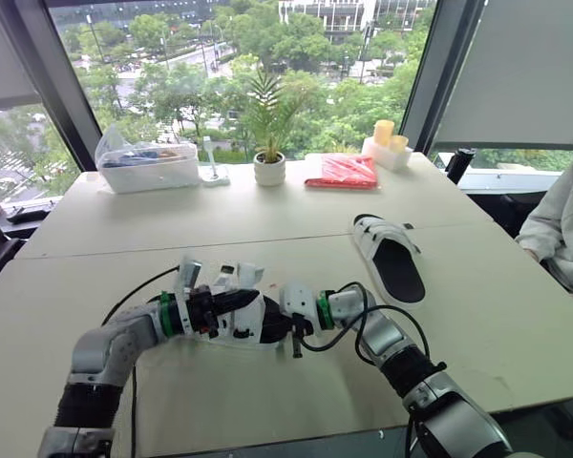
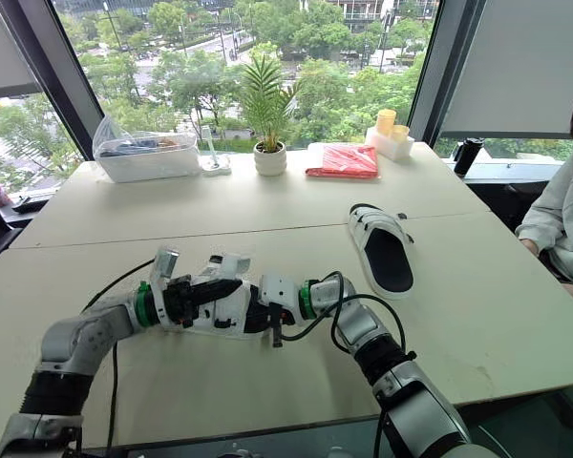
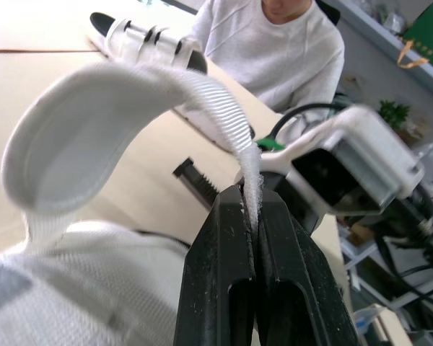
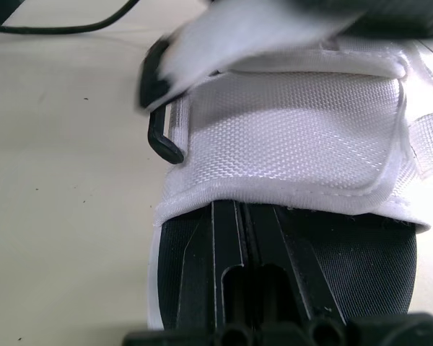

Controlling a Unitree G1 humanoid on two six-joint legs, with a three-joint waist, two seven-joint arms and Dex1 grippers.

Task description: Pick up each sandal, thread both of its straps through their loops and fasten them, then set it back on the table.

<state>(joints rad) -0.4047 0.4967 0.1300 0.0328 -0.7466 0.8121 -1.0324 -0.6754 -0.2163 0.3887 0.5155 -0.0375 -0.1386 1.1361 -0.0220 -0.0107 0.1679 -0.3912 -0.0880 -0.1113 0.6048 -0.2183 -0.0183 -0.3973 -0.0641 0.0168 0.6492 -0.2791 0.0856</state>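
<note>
A white sandal with a black footbed (image 1: 241, 321) rests between both grippers on the table's near middle. My left gripper (image 3: 251, 200) is shut on the tip of one white woven strap (image 3: 130, 94), which arches up from the sandal. My right gripper (image 4: 242, 213) is shut on the sandal's black sole, just below the white mesh upper (image 4: 289, 137). A black loop (image 4: 162, 144) sits at the side of that upper. The second sandal (image 1: 390, 256) lies flat on the table to the right, further back.
Black cables (image 1: 363, 324) trail across the table around both arms. At the far edge stand a clear plastic box (image 1: 148, 167), a potted plant (image 1: 269, 168), a red packet (image 1: 342, 172) and yellow cups (image 1: 387, 143). A person in grey (image 1: 563, 219) sits at the right.
</note>
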